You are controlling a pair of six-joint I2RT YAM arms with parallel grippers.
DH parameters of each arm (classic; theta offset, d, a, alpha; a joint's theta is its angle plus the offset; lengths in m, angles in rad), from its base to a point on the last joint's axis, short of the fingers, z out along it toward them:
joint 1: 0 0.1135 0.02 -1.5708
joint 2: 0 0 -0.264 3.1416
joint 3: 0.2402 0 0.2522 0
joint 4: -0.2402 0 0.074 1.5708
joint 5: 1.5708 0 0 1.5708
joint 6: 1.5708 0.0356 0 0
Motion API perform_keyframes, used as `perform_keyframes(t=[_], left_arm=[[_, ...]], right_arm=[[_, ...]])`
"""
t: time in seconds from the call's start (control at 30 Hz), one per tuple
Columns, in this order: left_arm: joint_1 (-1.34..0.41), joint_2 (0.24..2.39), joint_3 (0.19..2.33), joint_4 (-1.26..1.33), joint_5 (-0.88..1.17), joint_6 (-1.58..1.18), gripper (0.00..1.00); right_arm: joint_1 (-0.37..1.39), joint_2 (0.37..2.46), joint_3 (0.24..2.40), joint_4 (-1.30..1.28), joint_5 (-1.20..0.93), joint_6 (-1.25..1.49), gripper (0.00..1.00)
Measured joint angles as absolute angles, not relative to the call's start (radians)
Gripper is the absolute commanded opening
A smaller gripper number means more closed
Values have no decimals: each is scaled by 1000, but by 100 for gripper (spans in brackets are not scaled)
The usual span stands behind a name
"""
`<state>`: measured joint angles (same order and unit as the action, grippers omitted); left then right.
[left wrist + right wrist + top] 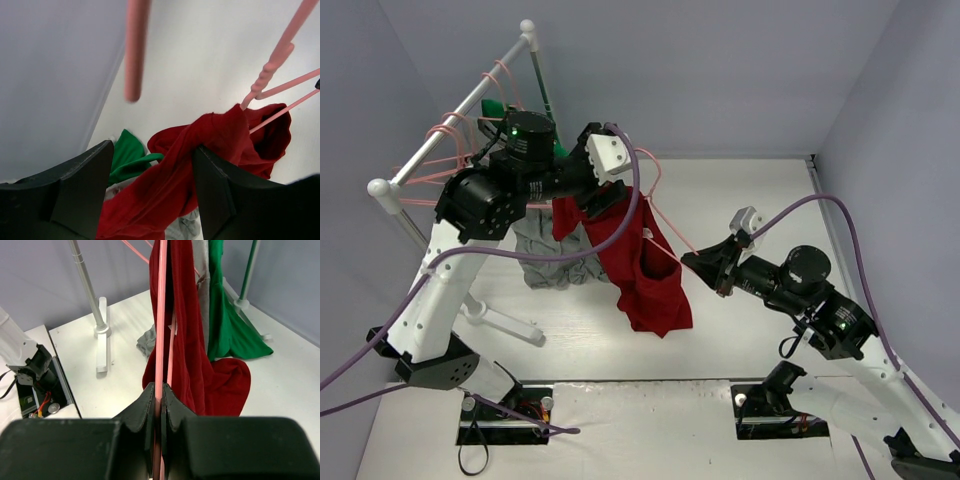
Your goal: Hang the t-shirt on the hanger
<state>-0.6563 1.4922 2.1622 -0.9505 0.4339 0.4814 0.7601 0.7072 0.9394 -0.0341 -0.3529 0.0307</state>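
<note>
The dark red t-shirt (642, 270) hangs in mid-air over the pink wire hanger (670, 232), its lower end bunched above the table. My left gripper (603, 197) is raised at the shirt's top. In the left wrist view its jaws stand wide apart (152, 150) and the red cloth (200, 150) runs between them, against the right finger. The hanger's twisted neck (267, 72) rises from the cloth. My right gripper (708, 262) is shut on the hanger's wire (161, 315), with the shirt (185, 315) hanging just beyond it.
A white clothes rail (460, 105) at the back left carries several more pink hangers (445, 135). A grey t-shirt (545, 255) and a green garment (225, 315) hang behind the red one. The rack's foot (505, 322) lies on the table.
</note>
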Motion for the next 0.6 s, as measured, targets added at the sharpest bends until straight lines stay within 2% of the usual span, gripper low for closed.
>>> perform_keyframes(t=[0.33,0.43,0.57,0.6], left_arm=[[-621,1514,2112,-971,585,590,59],[-610,1508,2078,-975,638,601,56],[-594,1505,2031,-981,695,604,39],[-591,1505,2023,-982,706,606,29]], right_arm=[[760,725,939,-35,-381,45,0],[760,725,940,-35,-385,45,0],[760,734,940,-34,-397,46,0],[760,737,941,-35,-400,46,0]])
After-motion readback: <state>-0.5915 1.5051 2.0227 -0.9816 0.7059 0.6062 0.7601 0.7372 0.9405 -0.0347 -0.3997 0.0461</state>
